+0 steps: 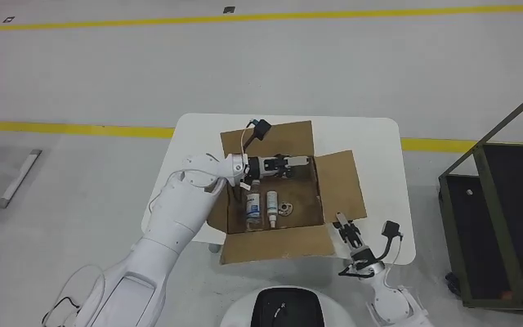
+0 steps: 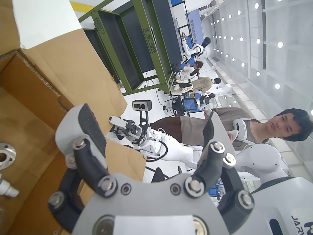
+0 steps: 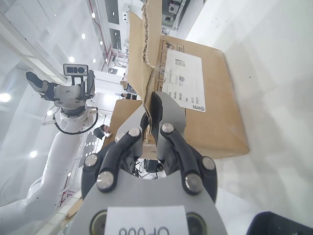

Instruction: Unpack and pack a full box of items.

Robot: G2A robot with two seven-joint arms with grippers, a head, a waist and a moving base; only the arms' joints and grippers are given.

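An open cardboard box [image 1: 304,196] sits on the white table [image 1: 376,147] with its flaps spread. Inside lie a clear plastic bottle, a small white bottle [image 1: 254,206] and a metal flange ring [image 1: 284,208]; the ring [image 2: 5,155] also appears in the left wrist view. My left gripper [image 1: 304,163] [image 2: 146,128] hovers over the far side of the box interior, open, with nothing between its fingers. My right gripper [image 1: 343,222] [image 3: 149,121] is at the box's near right corner, shut on the torn edge of a box flap [image 3: 146,50].
A green metal cart [image 1: 484,221] stands off the table's right side. The table's front edge runs close under the right arm. A labelled outer wall of the box [image 3: 212,113] faces the right wrist.
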